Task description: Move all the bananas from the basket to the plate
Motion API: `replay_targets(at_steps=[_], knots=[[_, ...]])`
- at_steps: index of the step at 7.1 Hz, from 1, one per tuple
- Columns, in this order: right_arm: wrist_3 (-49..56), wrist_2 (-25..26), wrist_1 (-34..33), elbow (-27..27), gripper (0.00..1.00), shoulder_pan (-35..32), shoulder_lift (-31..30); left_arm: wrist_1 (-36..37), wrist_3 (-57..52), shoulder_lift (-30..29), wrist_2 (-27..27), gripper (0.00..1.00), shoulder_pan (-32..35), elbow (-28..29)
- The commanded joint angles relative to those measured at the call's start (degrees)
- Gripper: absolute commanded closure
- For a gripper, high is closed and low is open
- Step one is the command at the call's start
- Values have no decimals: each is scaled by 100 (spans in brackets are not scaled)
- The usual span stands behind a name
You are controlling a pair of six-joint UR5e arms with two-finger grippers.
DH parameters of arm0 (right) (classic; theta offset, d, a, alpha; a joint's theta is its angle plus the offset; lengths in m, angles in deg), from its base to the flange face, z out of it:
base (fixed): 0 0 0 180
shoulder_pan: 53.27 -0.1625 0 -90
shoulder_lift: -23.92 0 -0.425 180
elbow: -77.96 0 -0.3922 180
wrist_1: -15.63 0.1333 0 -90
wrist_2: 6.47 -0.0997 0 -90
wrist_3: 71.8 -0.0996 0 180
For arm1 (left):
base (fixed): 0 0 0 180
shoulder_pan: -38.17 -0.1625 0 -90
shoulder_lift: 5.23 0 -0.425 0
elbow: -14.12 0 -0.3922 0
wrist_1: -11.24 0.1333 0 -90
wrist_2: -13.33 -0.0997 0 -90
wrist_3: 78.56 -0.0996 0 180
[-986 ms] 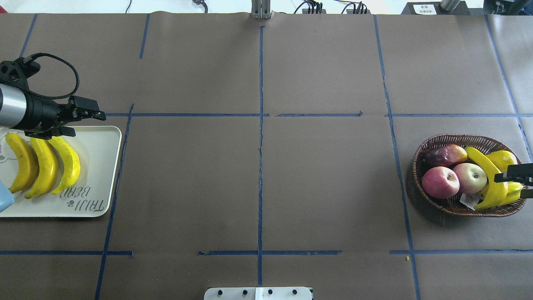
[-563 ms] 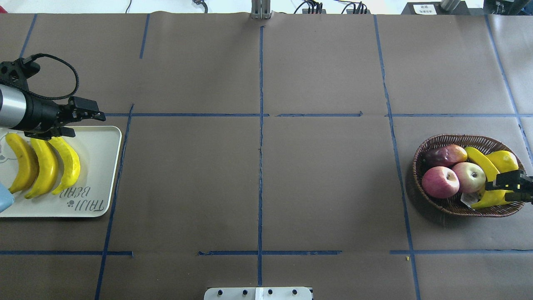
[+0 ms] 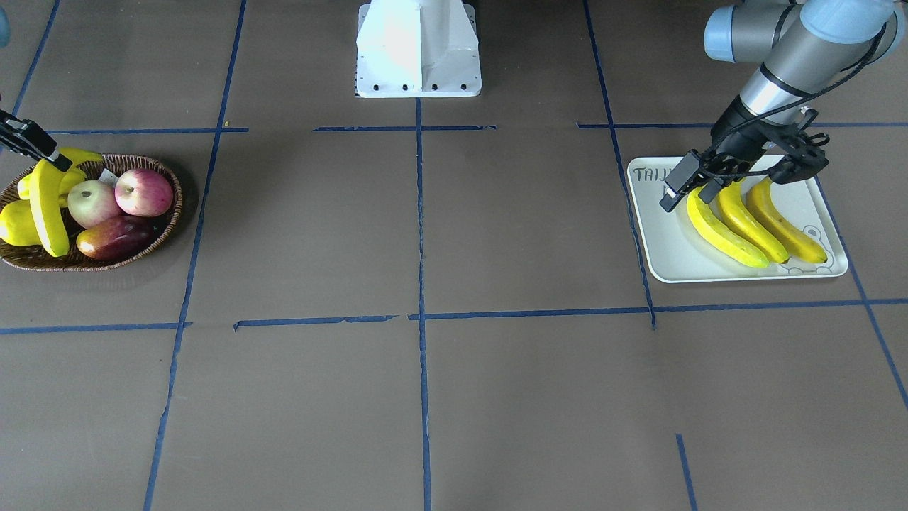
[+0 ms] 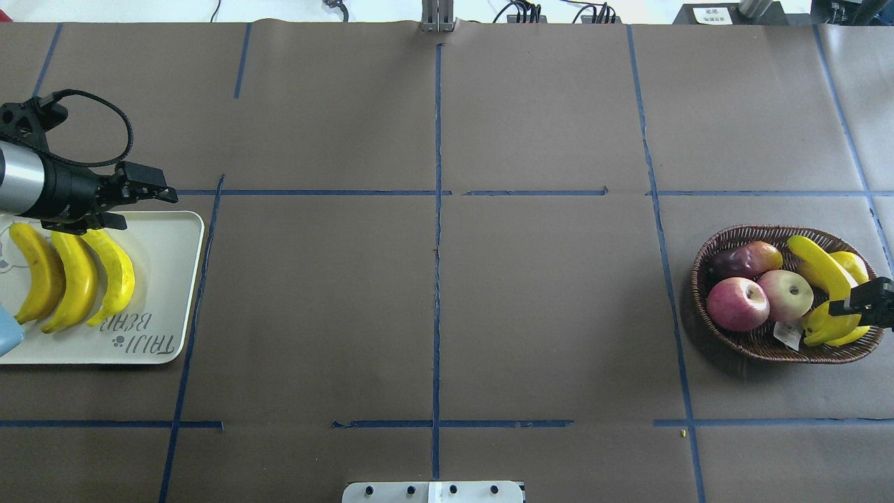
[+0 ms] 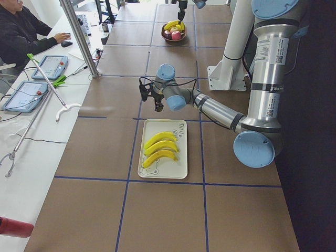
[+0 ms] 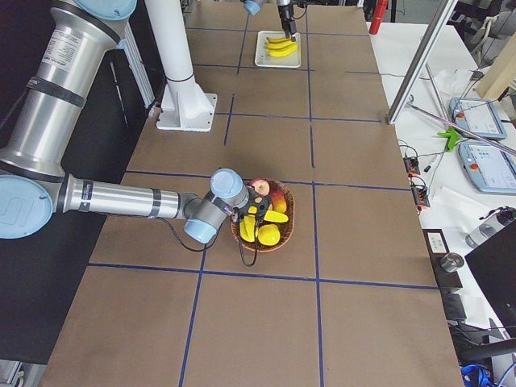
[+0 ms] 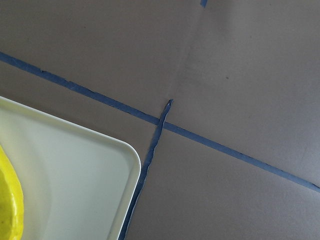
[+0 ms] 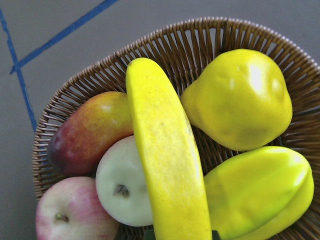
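Three bananas (image 4: 70,279) lie side by side on the whitish plate (image 4: 160,293), also seen in the front view (image 3: 745,227). My left gripper (image 4: 148,208) is open and empty above the plate's far right corner (image 3: 667,248). The fourth banana (image 4: 821,276) lies tilted across the fruit in the wicker basket (image 4: 702,269). My right gripper (image 4: 866,304) is shut on its near part and also shows in the front view (image 3: 46,157). The right wrist view shows the banana (image 8: 165,150) close, over the basket wall (image 8: 200,40).
The basket also holds a red-pink apple, a pale greenish apple, a dark red-yellow fruit (image 4: 747,258), a plump yellow pear (image 8: 240,100) and another plump yellow fruit (image 8: 255,195). Blue tape lines cross the brown table. The robot base (image 3: 418,50) stands at the middle.
My right gripper has closed on the banana in the basket. The banana has tilted and shifted a little to the right in the overhead view. The left arm has not moved.
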State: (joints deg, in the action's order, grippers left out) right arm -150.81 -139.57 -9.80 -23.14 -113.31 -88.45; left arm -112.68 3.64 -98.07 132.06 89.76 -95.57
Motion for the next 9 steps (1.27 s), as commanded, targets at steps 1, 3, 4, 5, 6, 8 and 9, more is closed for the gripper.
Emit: replay_targets(at_steps=[1, 3, 4, 5, 6, 8, 9], knots=[[149, -391, 3, -487, 100, -821, 13, 0, -2, -24, 18, 0, -8, 0], [299, -472, -75, -665, 100, -433, 878, 0, 24, -234, 35, 0, -44, 9], [307, -263, -424, -631, 100, -20, 1536, -9, 303, -409, 53, 0, -52, 9], [307, -191, -1097, -656, 100, 175, 2282, -9, 593, -637, 158, 0, -79, 18], [316, -121, -1400, -648, 100, 438, 2829, -70, 865, -857, 272, 0, -148, 35], [316, 876, -1911, -665, 99, 1377, 3832, -27, 1882, -1610, 264, 0, -455, 70], [316, 1430, -2095, -683, 99, 1834, 4185, -35, 2253, -1971, 238, 0, -613, 114]])
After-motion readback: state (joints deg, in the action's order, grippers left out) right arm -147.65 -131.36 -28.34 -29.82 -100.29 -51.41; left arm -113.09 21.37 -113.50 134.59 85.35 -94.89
